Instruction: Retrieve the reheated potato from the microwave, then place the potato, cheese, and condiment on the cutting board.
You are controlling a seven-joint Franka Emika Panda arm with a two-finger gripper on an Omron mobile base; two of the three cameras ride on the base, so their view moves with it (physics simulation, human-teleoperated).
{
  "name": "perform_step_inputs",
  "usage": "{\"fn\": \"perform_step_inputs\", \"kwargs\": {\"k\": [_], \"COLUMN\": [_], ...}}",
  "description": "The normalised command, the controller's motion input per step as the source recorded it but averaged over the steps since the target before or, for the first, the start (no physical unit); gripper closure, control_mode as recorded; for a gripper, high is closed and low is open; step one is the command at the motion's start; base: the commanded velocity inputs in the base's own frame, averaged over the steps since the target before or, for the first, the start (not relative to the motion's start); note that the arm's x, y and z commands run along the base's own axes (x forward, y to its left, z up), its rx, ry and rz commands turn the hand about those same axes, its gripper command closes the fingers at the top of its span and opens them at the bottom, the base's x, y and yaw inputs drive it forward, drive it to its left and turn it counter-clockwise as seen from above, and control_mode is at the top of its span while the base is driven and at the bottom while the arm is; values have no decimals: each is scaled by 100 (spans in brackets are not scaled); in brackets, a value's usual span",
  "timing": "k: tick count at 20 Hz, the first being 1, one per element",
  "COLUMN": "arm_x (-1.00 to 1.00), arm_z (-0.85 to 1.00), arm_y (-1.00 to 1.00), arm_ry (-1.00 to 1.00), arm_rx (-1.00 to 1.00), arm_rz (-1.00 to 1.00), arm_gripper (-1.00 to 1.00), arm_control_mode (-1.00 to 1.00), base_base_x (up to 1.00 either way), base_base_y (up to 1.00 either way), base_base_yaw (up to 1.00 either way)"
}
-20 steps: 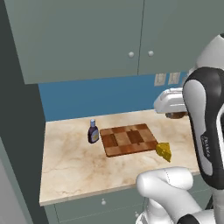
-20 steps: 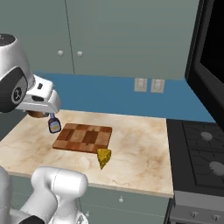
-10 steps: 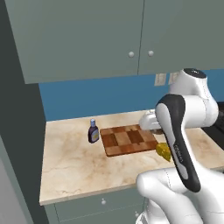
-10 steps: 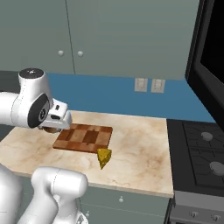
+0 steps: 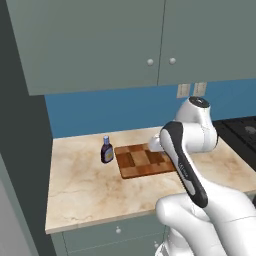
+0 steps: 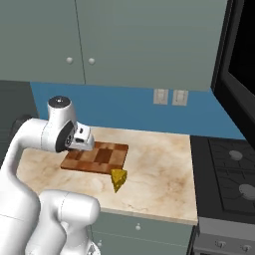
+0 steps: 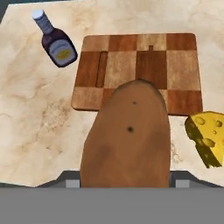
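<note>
Arm swung down since a second ago; potato (image 7: 127, 140) now over cutting board's (image 7: 175, 57) near edge.
I see end effector (image 7: 124, 181) clamped on potato; condiment (image 7: 57, 41) left, cheese (image 7: 205, 136) right, on surface (image 7: 35, 131).

I can't read any text, brand or number from here. The one thing that carries a label is the condiment bottle (image 7: 56, 39), at about ten o'clock from the cutting board (image 7: 175, 61) in my hand view. Its label is a yellow oval patch on the dark body, and I see dark markings like print on it, too small to read. In my left base view the same bottle (image 5: 106, 150) sits at nine o'clock of the board (image 5: 135, 162), and there the label is only a small pale smudge, far too small to read.
</note>
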Motion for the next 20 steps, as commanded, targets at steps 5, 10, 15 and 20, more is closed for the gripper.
{"fn": "perform_step_inputs", "kwargs": {"k": [5,10,15,20], "arm_x": [72,53,56,57], "arm_z": [-48,-53,-52,-34], "arm_y": [0,0,0,0], "arm_ry": [1,0,0,0], "arm_rx": [0,0,-1,-1], "arm_rz": [0,0,0,0], "arm_gripper": [100,100,100,100], "arm_control_mode": [-100,-100,-100,-100], "base_base_x": [0,0,0,0], "base_base_y": [0,0,0,0], "base_base_yaw": [0,0,0,0]}}
